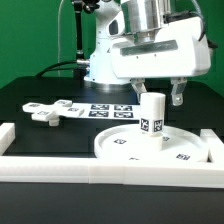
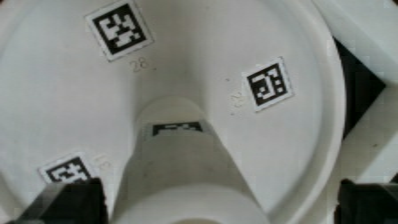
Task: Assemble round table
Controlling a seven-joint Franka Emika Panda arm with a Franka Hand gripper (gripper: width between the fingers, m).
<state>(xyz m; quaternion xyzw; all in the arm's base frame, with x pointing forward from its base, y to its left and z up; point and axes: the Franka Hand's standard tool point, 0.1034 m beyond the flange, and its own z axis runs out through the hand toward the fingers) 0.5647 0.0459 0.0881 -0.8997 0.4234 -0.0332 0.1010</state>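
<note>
Exterior view: white Panda arm's two-finger gripper (image 1: 157,98) hangs straight over the work, jaws down. Short white plastic cylinder leg (image 1: 152,120) stands upright at about the middle of the large white plastic rimmed round disc (image 1: 120,148), with a black-and-white square tag on its side. The fingers (image 1: 178,95) straddle the top of the leg. The one on the exterior view's right is clearly off it. The one on the exterior view's left is just beside it, and I can't tell whether it touches. Gripper reads as released, not clamping anything. The disc lies flat on the black table (image 1: 30,92), close to the front long white border rail (image 1: 90,172). The white plastic cross-shaped foot piece (image 1: 50,110) lies flat on the table toward the exterior view's left, well apart from the disc and untouched. The flat white marker board (image 1: 112,109) sits between the foot piece and the disc, just behind the disc's rim.

Wrist view: looks down along the cylinder leg (image 2: 178,165), tag visible on its side, base on the round disc (image 2: 196,50). Three square tags (image 2: 267,85) show on the disc face around the leg. Dark blurred shapes flank the leg at the frame edges, likely the finger pads, but too soft to confirm. No contact with the leg visible here.
</note>
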